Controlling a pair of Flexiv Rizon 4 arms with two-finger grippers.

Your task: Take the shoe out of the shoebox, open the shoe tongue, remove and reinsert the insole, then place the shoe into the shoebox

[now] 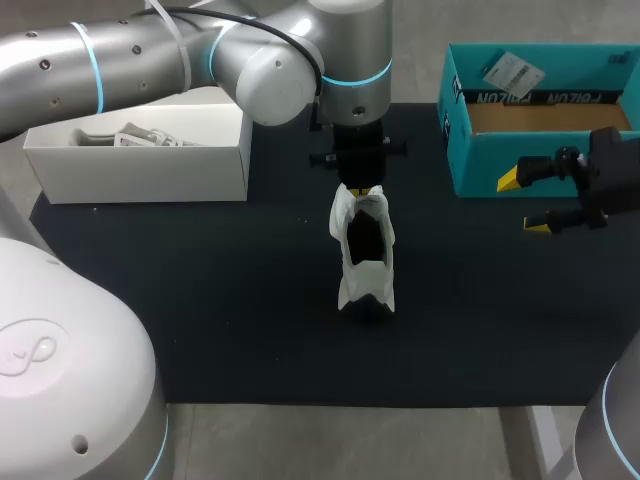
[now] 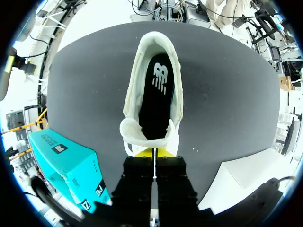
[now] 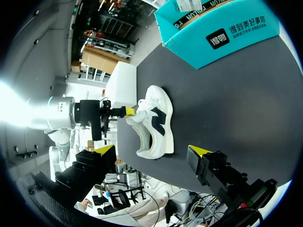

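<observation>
On the mat (image 1: 200, 300), left tool (image 1: 360, 190) pinching shoe (image 1: 365, 265), seemingly its tongue (image 2: 135, 132), right tool (image 1: 522, 203) spread beside shoebox (image 1: 500, 165)

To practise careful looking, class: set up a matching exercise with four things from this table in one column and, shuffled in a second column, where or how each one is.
Column A
1. white shoe
2. teal shoebox
3. left pincer
4. right pincer

Column B
a. open, holding nothing
b. shut on the shoe's upper edge
c. mid-table on the black mat
d. far right of the table, no shoe inside

Pairs: 1-c, 2-d, 3-b, 4-a
</observation>
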